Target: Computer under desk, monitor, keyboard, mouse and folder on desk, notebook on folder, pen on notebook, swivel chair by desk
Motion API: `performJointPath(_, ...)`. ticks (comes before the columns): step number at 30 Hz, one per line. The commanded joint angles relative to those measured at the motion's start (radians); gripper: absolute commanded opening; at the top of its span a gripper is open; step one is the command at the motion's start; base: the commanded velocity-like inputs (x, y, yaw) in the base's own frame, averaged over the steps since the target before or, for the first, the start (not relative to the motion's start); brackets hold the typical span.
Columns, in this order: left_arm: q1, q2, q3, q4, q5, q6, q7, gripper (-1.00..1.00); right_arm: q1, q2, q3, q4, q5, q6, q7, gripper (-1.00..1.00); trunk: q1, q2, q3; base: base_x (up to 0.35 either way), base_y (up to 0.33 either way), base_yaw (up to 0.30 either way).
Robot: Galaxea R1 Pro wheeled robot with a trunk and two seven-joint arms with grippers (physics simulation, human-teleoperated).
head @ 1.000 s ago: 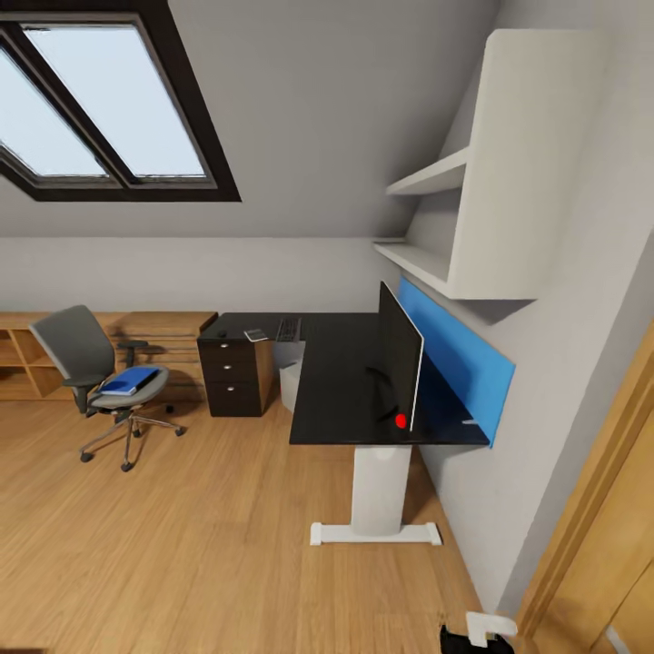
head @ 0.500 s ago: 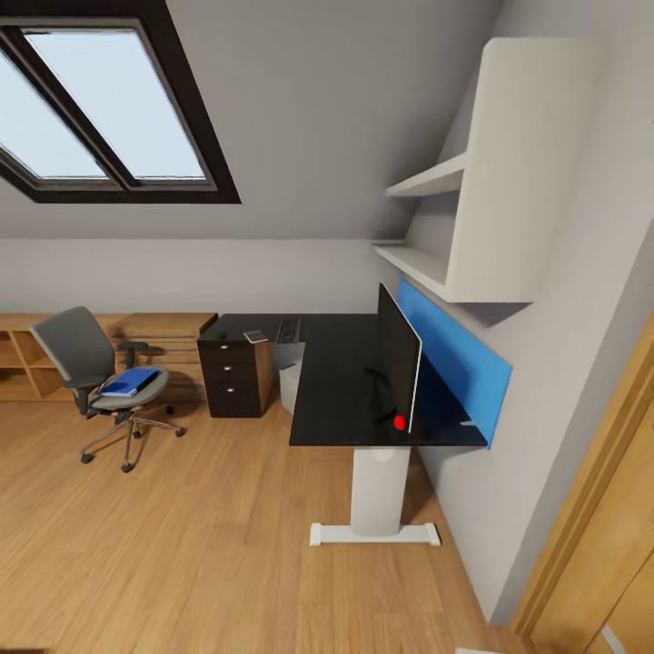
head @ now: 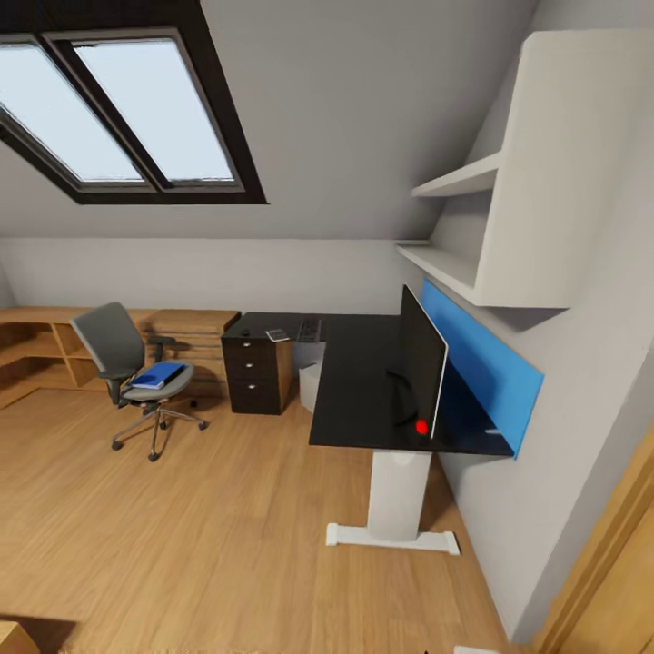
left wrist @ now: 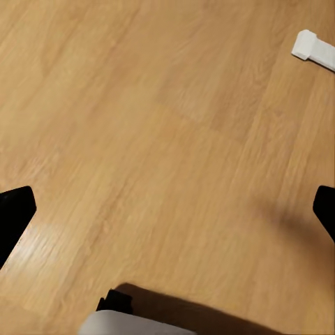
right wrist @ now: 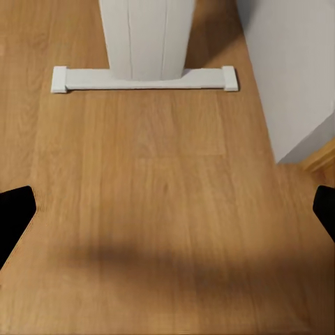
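- Left gripper (left wrist: 167, 209): its two dark fingertips (left wrist: 14, 209) sit at opposite edges of the left wrist view, spread wide with nothing between them, above bare wooden floor (left wrist: 153, 125).
- Right gripper (right wrist: 167, 209): likewise spread wide and empty, its fingertips (right wrist: 14, 209) over the floor just short of the desk's white leg (right wrist: 146, 35) and its flat foot bar.
- The desk (head: 363, 381) is nearest in the head view, an L-shaped black top set against the right wall under white shelves (head: 509, 182).
- The monitor (head: 422, 363) stands upright on the near part of the desk, edge-on to the camera, in front of a blue wall panel (head: 481, 363).
- Farther along the desk lie the keyboard (head: 310, 330), the notebook (head: 278, 334) and a small dark thing that may be the mouse (head: 245, 332), too small to tell.
- A dark drawer unit (head: 256, 374) stands under that far end, with the computer (head: 312, 386) pale beside it, under the desk.
- The swivel chair (head: 136, 377) stands apart from the desk, to the left, on the floor.
- The folder (head: 160, 374) lies on the chair's seat.
- A wooden dresser (head: 54, 341) runs along the back wall below a skylight (head: 118, 109).
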Motion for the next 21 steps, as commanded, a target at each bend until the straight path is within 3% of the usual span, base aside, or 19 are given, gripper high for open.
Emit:
performJointPath(1, -0.001, 0.0, 0.003, 0.016, 0.01, -0.023, -0.01, 1.0, -0.001, 0.0, 0.008, 0.001, -0.005, -0.003, -0.004, 1.0, 0.0, -0.002, -0.002, 0.0, 0.0, 0.274)
performJointPath(6, -0.001, -0.001, -0.001, 0.068, 0.007, -0.096, -0.012, 1.0, -0.001, 0.0, 0.006, 0.001, -0.009, -0.004, -0.005, 1.0, 0.0, -0.002, -0.002, 0.0, 0.028, 0.277)
performJointPath(21, -0.002, -0.002, -0.003, 0.082, 0.005, -0.115, -0.012, 1.0, -0.001, -0.002, 0.006, 0.002, -0.03, -0.002, -0.006, 1.0, 0.0, -0.002, -0.008, 0.0, 0.268, 0.265)
